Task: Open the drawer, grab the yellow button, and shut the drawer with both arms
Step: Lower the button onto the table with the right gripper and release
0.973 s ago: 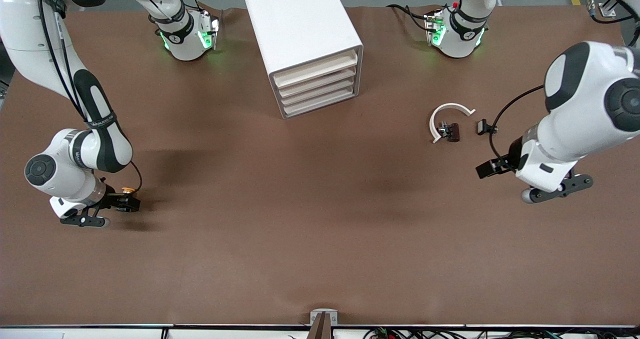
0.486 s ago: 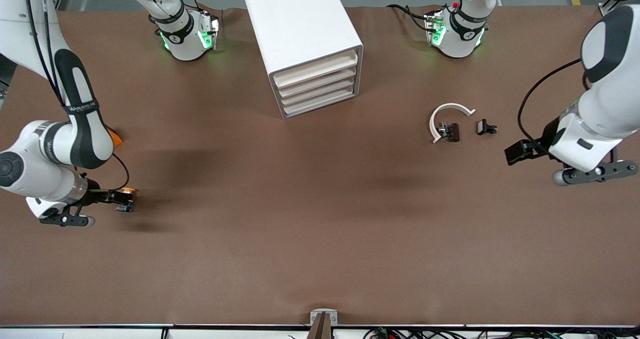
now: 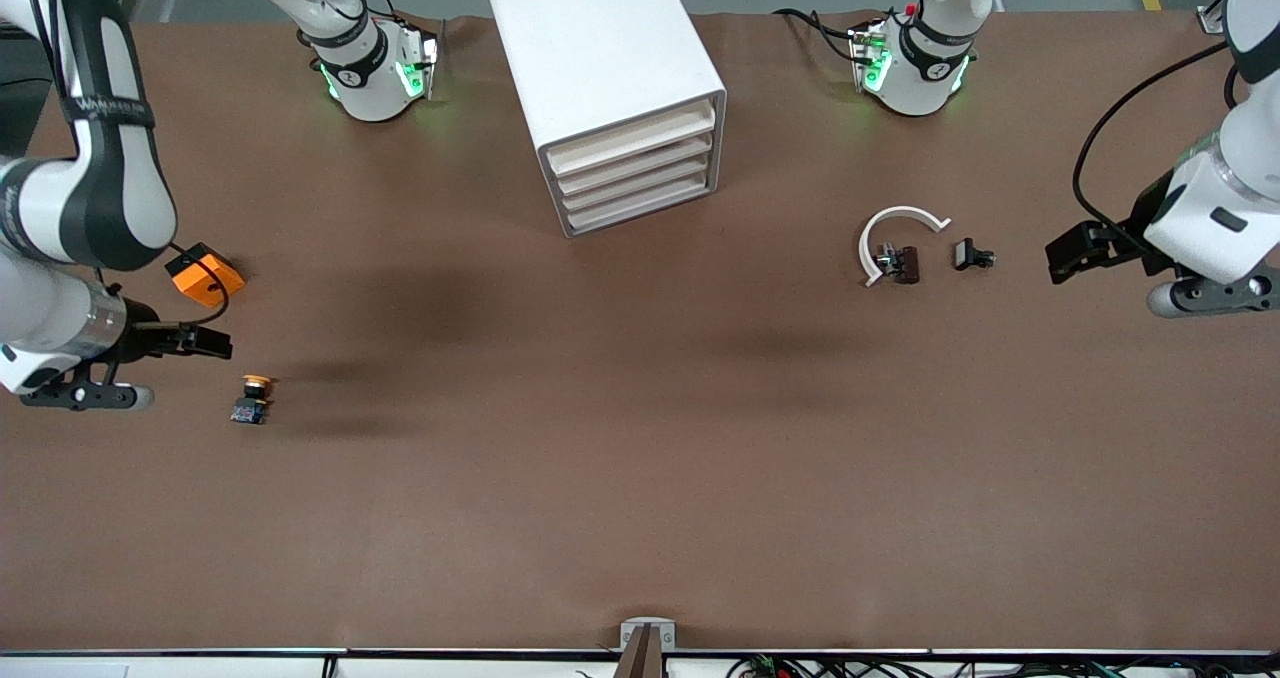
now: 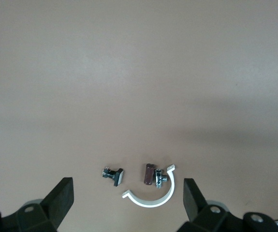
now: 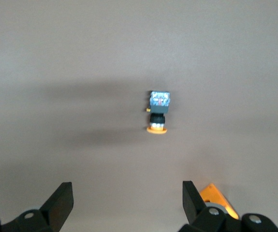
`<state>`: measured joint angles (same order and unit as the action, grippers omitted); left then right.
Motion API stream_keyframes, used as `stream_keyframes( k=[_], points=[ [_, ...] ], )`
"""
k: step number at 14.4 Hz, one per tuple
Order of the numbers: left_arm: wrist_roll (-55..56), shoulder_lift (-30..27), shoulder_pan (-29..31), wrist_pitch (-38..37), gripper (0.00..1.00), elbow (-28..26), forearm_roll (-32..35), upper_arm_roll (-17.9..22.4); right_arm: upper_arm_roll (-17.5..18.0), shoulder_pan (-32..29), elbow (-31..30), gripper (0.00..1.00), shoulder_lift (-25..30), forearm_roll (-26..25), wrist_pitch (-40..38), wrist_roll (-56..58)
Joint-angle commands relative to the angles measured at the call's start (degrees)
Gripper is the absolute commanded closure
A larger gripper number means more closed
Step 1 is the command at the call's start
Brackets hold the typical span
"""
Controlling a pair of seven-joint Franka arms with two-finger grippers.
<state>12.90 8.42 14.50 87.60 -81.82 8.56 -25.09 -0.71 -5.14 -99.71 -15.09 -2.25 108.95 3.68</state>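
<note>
1. The button (image 3: 250, 399) lies on its side on the brown table (image 3: 640, 478) toward the right arm's end, orange cap pointing away from the front camera, nothing touching it.
2. The right gripper (image 5: 126, 200) hangs above the table near it, fingers spread and empty (the orange block (image 3: 204, 275) sits just beside).
3. The drawer (image 3: 632, 138), topmost in the white cabinet (image 3: 590, 48), is pushed in.
4. The left gripper (image 4: 128, 199) hangs with fingers spread and empty, near a white curved clip (image 3: 893, 233) and small black pieces (image 3: 972, 254).
</note>
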Motion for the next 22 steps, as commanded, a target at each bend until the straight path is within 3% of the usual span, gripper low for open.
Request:
stream_keyframes(
  k=[1,2,4,7,17,22],
  points=[
    [-1.92,-6.2,-11.56,0.03,0.0,-5.27,-1.16,12.92,0.0,0.83,-1.01,0.0,5.4,1.36,-4.69,-0.42],
    [-2.09,-7.7,-14.48,0.29,0.0,-6.85,-2.65,16.96,0.0,1.35,-0.67,0.0,7.77,2.06,-7.23,-0.42],
    [-4.01,-11.04,-15.91,1.6,0.0,-10.88,-5.47,20.25,0.0,1.89,3.88,0.0,9.46,2.16,-14.34,-0.42],
    [-4.73,-14.22,-15.48,3.72,0.0,-14.69,-6.09,19.91,-0.08,1.89,8.12,0.0,9.55,2.25,-18.77,-0.42],
    [-8.6,-13.87,-15.3,2.93,0.0,-13.72,-6.09,20.17,-0.43,1.8,8.83,0.0,9.11,1.9,-19.03,-0.25],
    [-8.68,-13.69,-15.73,2.93,0.0,-11.88,-6.18,19.64,-0.52,1.45,16.37,0.0,9.03,1.1,-24.21,-0.25]
  ],
)
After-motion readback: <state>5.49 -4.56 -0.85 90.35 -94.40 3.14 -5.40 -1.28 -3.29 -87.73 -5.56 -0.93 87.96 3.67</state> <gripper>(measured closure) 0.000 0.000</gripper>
